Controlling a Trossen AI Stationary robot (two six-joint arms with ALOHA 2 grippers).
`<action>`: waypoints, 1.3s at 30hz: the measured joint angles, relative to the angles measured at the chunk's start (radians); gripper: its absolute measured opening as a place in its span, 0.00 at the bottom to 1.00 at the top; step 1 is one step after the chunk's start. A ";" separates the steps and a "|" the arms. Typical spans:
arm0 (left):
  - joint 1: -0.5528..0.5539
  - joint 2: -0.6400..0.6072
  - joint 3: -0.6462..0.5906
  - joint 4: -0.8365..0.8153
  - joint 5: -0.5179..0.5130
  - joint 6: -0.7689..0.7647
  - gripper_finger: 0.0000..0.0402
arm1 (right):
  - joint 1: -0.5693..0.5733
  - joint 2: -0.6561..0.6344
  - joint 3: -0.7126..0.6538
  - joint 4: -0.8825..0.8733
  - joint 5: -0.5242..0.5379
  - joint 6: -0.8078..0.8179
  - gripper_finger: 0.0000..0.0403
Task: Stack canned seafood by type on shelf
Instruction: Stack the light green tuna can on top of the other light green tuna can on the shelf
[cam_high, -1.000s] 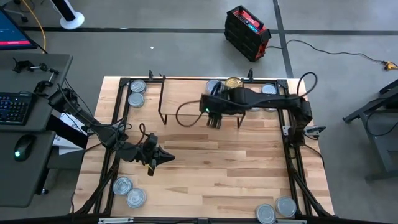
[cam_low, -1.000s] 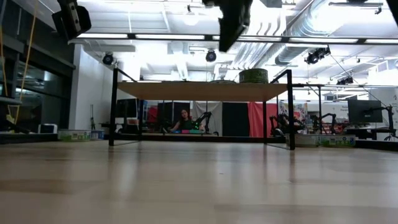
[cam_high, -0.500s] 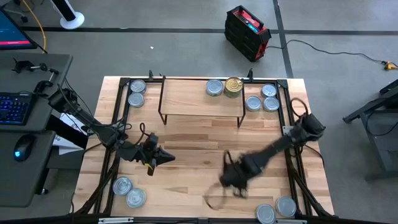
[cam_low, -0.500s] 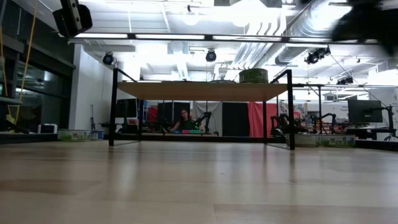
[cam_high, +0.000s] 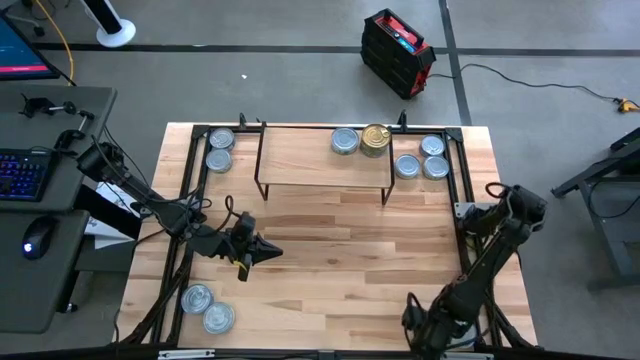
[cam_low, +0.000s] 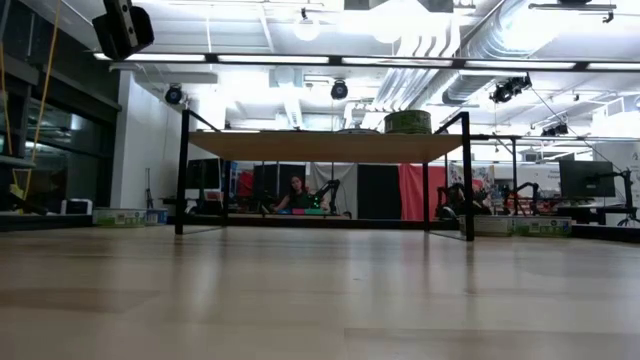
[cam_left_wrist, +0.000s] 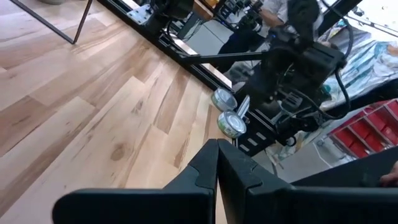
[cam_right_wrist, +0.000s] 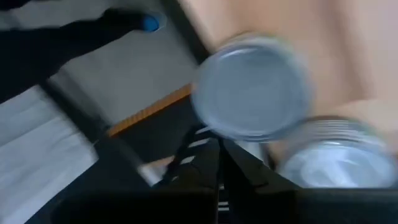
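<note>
While we are looking straight down on the bench (cam_high: 330, 250), the right gripper (cam_high: 432, 335) is hanging low over the near right corner, above the two tins (cam_right_wrist: 252, 87) lying there. Its wrist view is showing one silver-lidded tin just ahead of the fingers (cam_right_wrist: 211, 162) and a second tin (cam_right_wrist: 333, 162) touching it at the side. These fingers are looking pressed together at their tips, with nothing between them.

The left gripper (cam_high: 262, 252) is waiting over the left half of the bench, well apart from any tin, and its fingers (cam_left_wrist: 214, 171) are lying pressed together and holding nothing.

We are seeing the shelf (cam_high: 320, 155) standing at the far edge of the bench. On its right end a silver tin (cam_high: 345, 141) and a gold tin (cam_high: 376, 139) are sitting just beside each other. Three more silver tins (cam_high: 420, 158) are lying on the bench just right of the shelf, two others (cam_high: 219, 148) at the far left corner, and two (cam_high: 207, 307) at the near left corner.

From table height, the gold tin (cam_low: 407, 122) is showing on top of the shelf (cam_low: 325, 146).
</note>
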 joint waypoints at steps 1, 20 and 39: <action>0.000 0.000 0.000 0.000 0.000 0.000 0.00 | 0.003 0.000 -0.026 0.072 -0.023 0.013 0.03; -0.038 0.000 0.000 -0.051 0.052 0.029 0.00 | 0.005 0.031 -0.130 0.097 -0.031 -0.012 0.00; -0.019 0.024 0.000 -0.264 -0.014 0.122 0.00 | -0.391 0.104 -0.111 0.247 0.339 -0.512 0.00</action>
